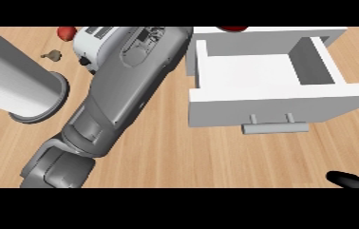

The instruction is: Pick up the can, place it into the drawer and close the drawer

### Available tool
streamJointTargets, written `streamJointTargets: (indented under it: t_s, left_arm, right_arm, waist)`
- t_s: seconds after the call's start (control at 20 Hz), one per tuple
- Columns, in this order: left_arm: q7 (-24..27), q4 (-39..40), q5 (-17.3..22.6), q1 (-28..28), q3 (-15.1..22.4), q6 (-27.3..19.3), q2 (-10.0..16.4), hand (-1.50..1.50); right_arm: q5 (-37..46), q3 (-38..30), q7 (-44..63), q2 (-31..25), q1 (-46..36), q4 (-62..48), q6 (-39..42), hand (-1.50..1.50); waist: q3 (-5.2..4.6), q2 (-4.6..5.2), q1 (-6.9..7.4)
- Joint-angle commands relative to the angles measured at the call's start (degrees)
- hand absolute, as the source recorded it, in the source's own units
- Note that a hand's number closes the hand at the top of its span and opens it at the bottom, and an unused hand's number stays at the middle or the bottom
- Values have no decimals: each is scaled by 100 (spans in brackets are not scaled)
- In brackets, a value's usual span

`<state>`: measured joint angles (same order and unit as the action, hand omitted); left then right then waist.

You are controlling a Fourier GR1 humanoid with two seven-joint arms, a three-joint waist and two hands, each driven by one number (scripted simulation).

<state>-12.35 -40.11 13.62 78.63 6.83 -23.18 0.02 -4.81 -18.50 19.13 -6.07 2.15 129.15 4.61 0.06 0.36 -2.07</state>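
Observation:
The white drawer stands pulled open at the right, with a grey handle on its front. Its inside shows nothing. I see no can that I can name with certainty. My left forearm stretches from the lower left up to the top edge, just left of the drawer, and its hand is cut off by that edge. Of my right hand only a black tip shows at the lower right corner, low on the counter and well below the drawer.
A large grey cylinder stands at the left edge. A white appliance lies partly under my left forearm at the top left. Small red objects sit at the top, one left and one behind the drawer.

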Motion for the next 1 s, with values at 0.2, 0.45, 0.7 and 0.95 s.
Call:
streamJointTargets:
  t_s: [0.2,0.45,0.7,0.95]
  left_arm:
    - [100,1127,494,966,268,-189,-2,150]
    - [192,1530,914,1199,740,-472,-2,150]
    - [486,1925,959,1286,906,-857,-2,-150]
    - [676,2183,1168,1339,982,-1195,-2,-150]
  right_arm:
    - [-262,-196,-53,-179,-178,-119,92,-150]
    - [-24,79,14,-110,-231,-118,56,-150]
    - [112,186,393,-164,-545,-23,-152,-150]
    - [-35,52,131,-320,-647,-386,41,-150]
  waist:
    - [6,33,-121]
    - [11,67,-267]
    - [8,87,-256]
    - [17,135,-370]
